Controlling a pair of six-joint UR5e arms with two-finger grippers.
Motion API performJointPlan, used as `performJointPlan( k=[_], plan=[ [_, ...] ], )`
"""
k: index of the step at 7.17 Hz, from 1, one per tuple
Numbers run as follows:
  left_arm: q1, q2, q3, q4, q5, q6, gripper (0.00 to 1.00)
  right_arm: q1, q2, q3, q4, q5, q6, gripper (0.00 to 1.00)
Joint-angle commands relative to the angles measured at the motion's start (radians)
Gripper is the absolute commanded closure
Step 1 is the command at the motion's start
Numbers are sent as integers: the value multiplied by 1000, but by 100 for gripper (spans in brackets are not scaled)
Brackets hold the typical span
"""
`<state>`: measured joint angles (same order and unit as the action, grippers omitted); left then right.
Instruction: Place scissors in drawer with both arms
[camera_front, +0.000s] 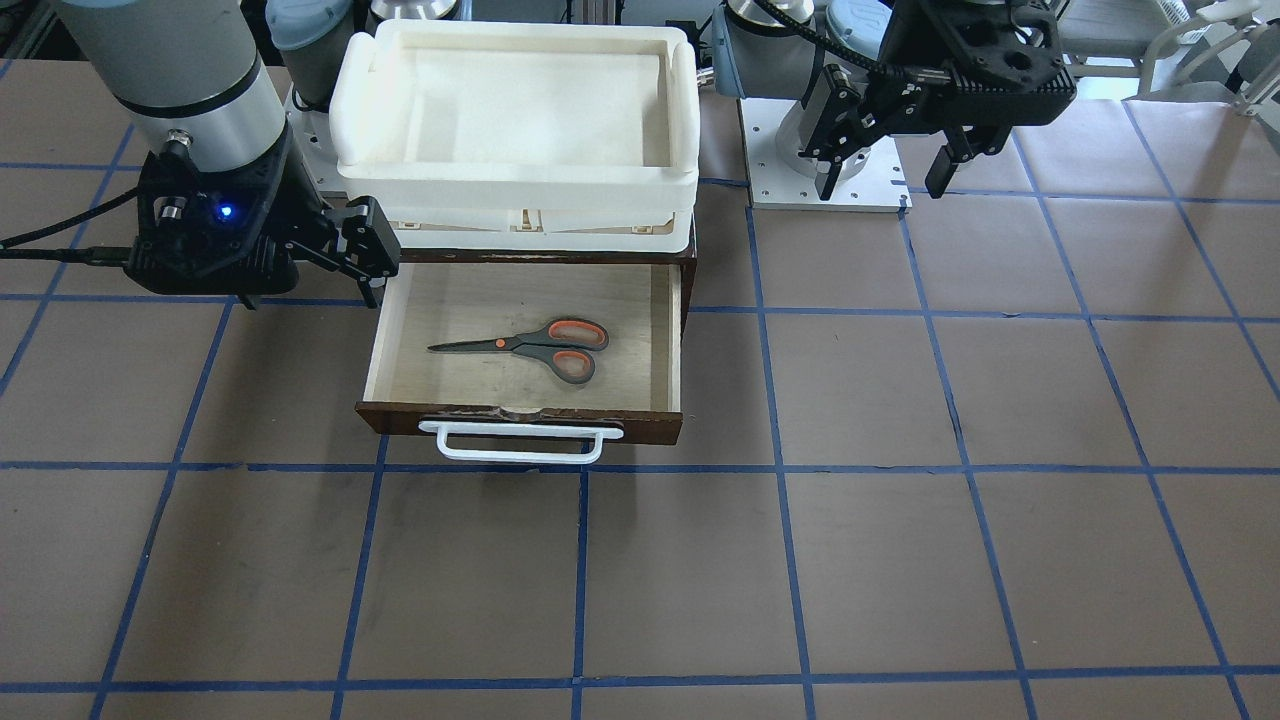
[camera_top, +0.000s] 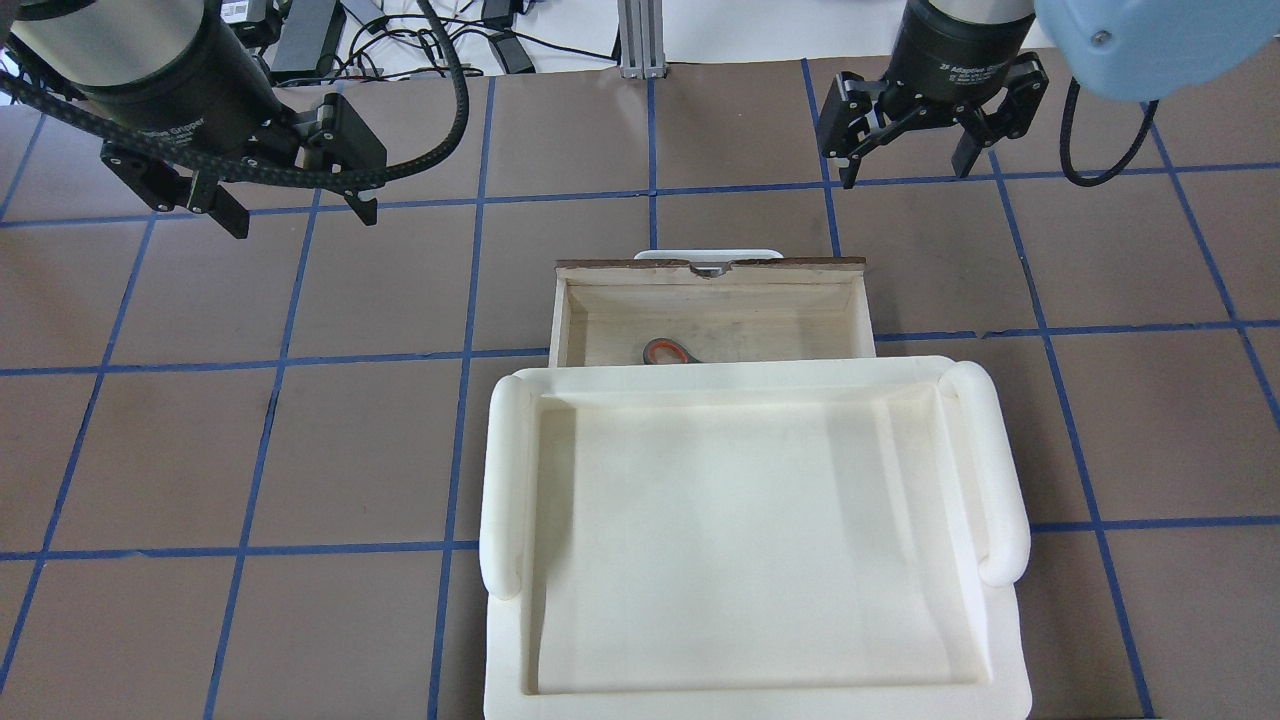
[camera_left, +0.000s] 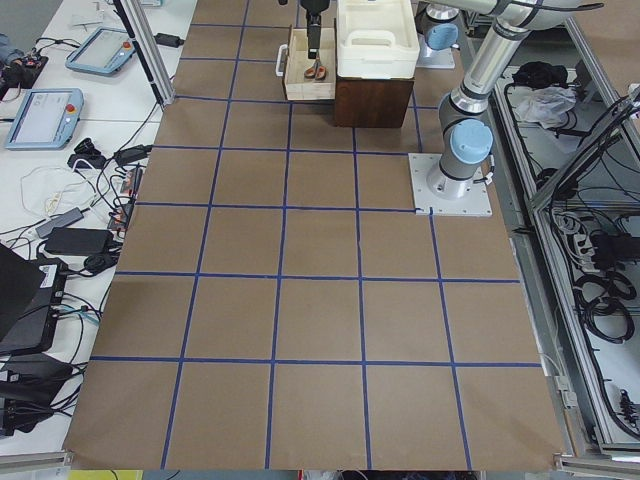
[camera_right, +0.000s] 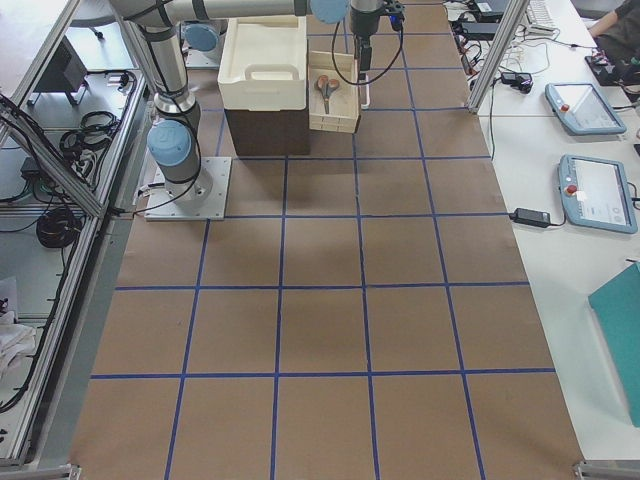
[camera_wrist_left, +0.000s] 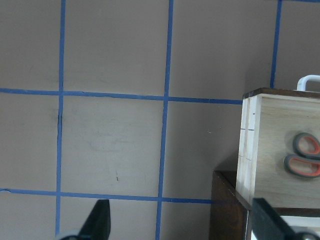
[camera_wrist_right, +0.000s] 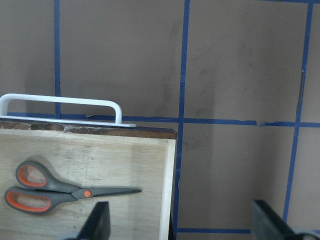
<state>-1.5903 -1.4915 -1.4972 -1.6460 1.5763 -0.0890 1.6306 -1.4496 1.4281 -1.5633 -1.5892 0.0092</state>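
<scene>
The scissors (camera_front: 540, 348) lie flat on the pale floor of the open drawer (camera_front: 385, 340), blades towards the robot's right. Only one orange-lined handle loop (camera_top: 668, 351) shows in the overhead view, in the drawer (camera_top: 710, 268). My left gripper (camera_front: 882, 185) is open and empty, held high, well off the drawer's side; it also shows in the overhead view (camera_top: 305, 220). My right gripper (camera_front: 310, 290) is open and empty beside the drawer's other side, and also shows in the overhead view (camera_top: 905, 175). The right wrist view shows the scissors (camera_wrist_right: 55, 187) and the white handle (camera_wrist_right: 65, 104).
A cream-white plastic tray (camera_front: 515, 180) sits on top of the dark brown cabinet above the drawer and hides most of the drawer in the overhead view (camera_top: 760, 690). The left arm's base plate (camera_front: 830, 180) stands beside the cabinet. The table has a brown cover with blue grid lines.
</scene>
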Motion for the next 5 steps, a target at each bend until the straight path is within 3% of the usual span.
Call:
performJointPlan(
  k=[1, 5],
  plan=[
    [1, -1, 0, 2, -4, 0, 0, 0, 0, 0, 2, 0, 0, 0],
    [0, 4, 0, 0, -2, 2, 0, 0, 0, 0, -1, 0, 0, 0]
  ],
)
